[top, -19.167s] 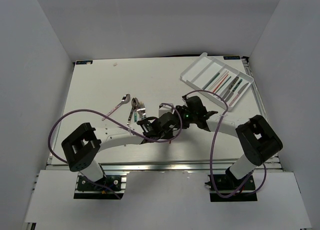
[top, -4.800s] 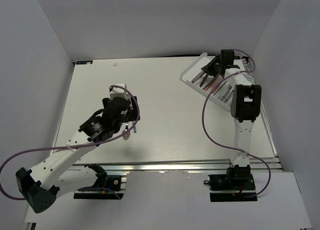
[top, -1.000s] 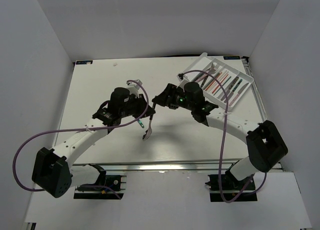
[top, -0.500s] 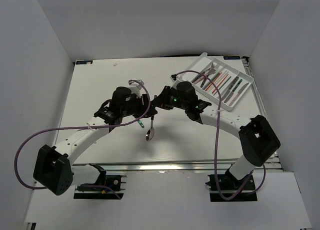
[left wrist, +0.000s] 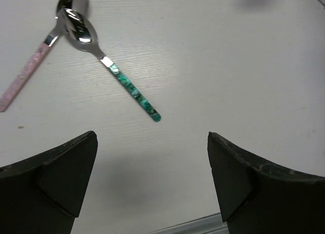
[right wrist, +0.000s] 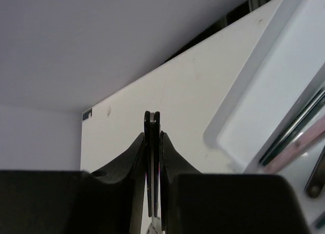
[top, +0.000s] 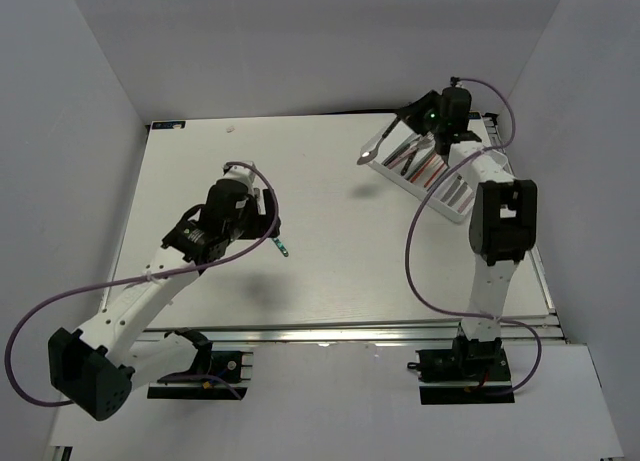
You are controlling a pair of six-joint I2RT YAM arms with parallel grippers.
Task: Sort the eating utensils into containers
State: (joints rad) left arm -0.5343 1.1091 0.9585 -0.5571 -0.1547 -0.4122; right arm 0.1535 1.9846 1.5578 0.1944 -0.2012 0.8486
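Two are lying on the counter (left wrist: 228,66), bowls touching, under my wide-apart left fingers (left wrist: 61,168): a teal-handled spoon (left wrist: 133,91) and a pink-handled spoon (left wrist: 28,71), awaiting pickup. My right fingers (right wrist: 133,165) are clamping a third spoon (top: 368,157) beside the white tray (right wrist: 274,92), seemingly for sorting.

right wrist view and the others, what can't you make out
Right wrist: the held spoon shows only edge-on in the right gripper; handle colour unclear.
Top external: the left arm hides the teal spoon but for its handle tip.
Left wrist: the pink spoon is cut off by the top and left edges.
Tray contents: too small, partly behind the right arm.
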